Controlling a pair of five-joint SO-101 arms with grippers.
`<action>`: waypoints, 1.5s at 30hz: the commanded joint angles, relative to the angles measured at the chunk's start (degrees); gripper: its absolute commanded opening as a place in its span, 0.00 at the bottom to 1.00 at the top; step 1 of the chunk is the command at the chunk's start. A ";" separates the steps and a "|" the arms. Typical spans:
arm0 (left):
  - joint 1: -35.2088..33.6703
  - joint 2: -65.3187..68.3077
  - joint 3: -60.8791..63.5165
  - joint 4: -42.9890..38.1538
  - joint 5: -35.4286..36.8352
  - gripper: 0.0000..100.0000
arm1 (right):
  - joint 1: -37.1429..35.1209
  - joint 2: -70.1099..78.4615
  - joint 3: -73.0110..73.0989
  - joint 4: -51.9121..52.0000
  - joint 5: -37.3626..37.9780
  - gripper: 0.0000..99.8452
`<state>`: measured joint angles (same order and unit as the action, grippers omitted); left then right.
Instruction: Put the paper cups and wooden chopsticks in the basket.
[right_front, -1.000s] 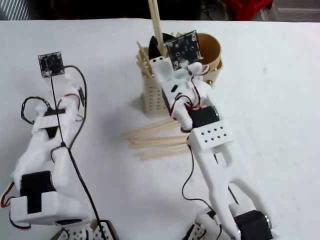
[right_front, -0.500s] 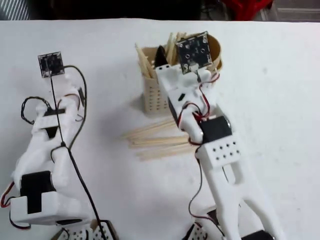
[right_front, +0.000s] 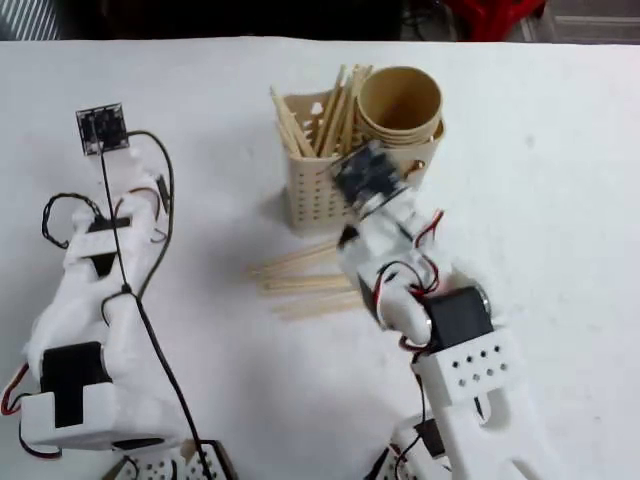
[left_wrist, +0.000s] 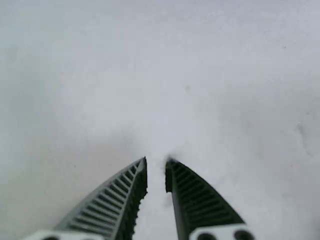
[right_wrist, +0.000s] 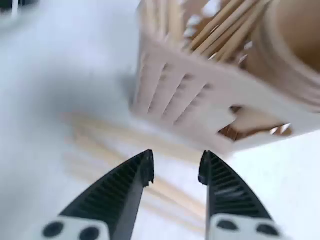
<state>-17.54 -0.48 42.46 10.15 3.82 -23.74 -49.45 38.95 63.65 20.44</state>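
A perforated cream basket (right_front: 312, 195) stands at the table's back middle. It holds stacked paper cups (right_front: 400, 98) and a bunch of wooden chopsticks (right_front: 322, 112) leaning upright. Several loose chopsticks (right_front: 300, 283) lie flat on the table just in front of it. My right arm (right_front: 400, 270) hangs over their right end. My right gripper (right_wrist: 176, 162) is open and empty, low above the loose chopsticks (right_wrist: 107, 145), facing the basket (right_wrist: 185, 102) and the cups (right_wrist: 295, 55). My left gripper (left_wrist: 156, 167) is slightly open with nothing in it, over bare table.
My left arm (right_front: 95, 270) is folded at the table's left side, well away from the basket, with a black cable (right_front: 150, 330) trailing toward the front edge. White tabletop (right_front: 540, 200) lies open to the right of the basket.
The right gripper let go of the upright chopsticks, which now stand in the basket. The right arm pulled back and down toward the loose chopsticks. The left arm kept still.
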 joint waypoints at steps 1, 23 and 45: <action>0.40 -0.22 -2.99 -0.26 0.18 0.09 | -2.07 -1.36 5.19 3.74 15.38 0.16; 0.48 -0.22 -2.81 0.09 0.18 0.09 | -3.12 22.99 20.40 -20.00 31.82 0.16; 0.57 -0.22 -3.08 -0.18 0.18 0.09 | -2.24 47.25 2.64 -20.18 31.30 0.03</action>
<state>-17.54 -0.48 42.46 10.15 3.82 -26.37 -0.57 43.60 43.87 51.82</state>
